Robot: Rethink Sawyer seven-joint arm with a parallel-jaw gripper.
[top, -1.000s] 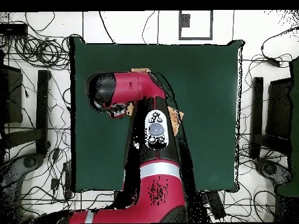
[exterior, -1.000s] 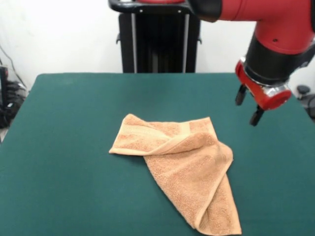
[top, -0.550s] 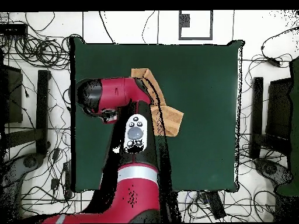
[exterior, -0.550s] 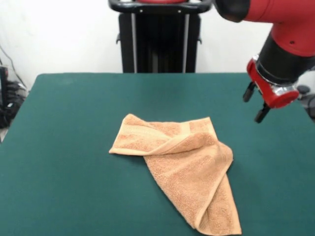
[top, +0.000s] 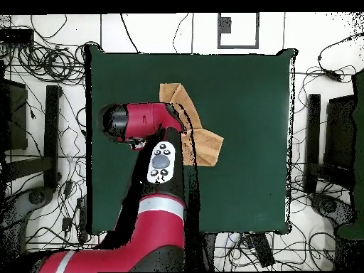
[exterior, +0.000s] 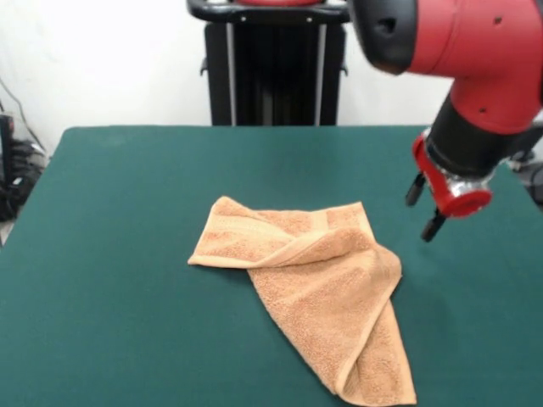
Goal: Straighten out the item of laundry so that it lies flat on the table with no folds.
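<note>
While the table (exterior: 110, 254) spreads its dark green top across nearly the whole front view, the towel (exterior: 314, 288) serves as the reference object, lying folded on the cloth somewhat toward the camera's edge of the surface. Its upper portion forms a flattened strip with one woven band visible, and a thick diagonal fold crosses from this strip down to a long tapering flap that reaches the bottom edge of the picture. Above and to the right of the towel, clear of it, hangs the red and black arm (exterior: 475, 59). The gripper (exterior: 424, 208) at its end is held above the bare table just right of the towel's upper right corner; its two dark fingers (exterior: 414, 188) stand spread apart with nothing between them. From overhead, the arm (top: 153, 178) covers part of the towel (top: 202, 146), whose corners show on either side.
</note>
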